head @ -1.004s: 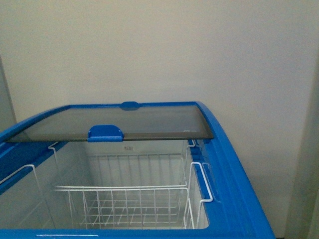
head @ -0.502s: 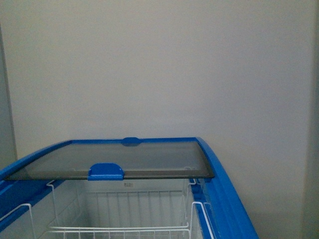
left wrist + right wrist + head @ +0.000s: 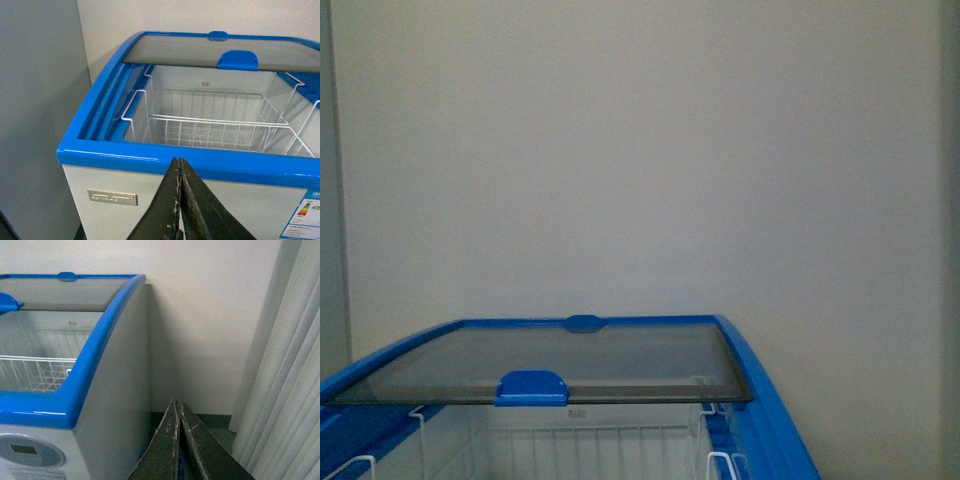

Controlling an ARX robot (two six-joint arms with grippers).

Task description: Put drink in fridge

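Left wrist view shows the white chest freezer with a blue rim (image 3: 150,159) open at the near side, its curved sliding glass lid (image 3: 200,50) pushed to the back and a white wire basket (image 3: 210,127) bare inside, while the left gripper (image 3: 180,172) is pressed closed on nothing. Right wrist view shows the right gripper (image 3: 178,412) likewise closed and empty beside the freezer's wall. No bottle is seen anywhere, so it likely has to be located and grasped first.
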